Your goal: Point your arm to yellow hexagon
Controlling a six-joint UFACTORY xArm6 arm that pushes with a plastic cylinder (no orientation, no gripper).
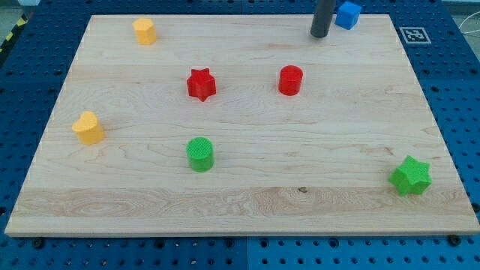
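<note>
The yellow hexagon (145,31) stands near the view's top left corner of the wooden board (247,202). My tip (320,34) is at the view's top, right of centre, far to the right of the yellow hexagon and just left of a blue block (347,14). The tip touches no block that I can see.
A red star (201,84) and a red cylinder (290,79) sit mid-board. A yellow-orange heart-like block (88,127) is at the left edge, a green cylinder (200,154) lower centre, a green star (411,176) at the bottom right. A marker tag (413,34) is at the top right corner.
</note>
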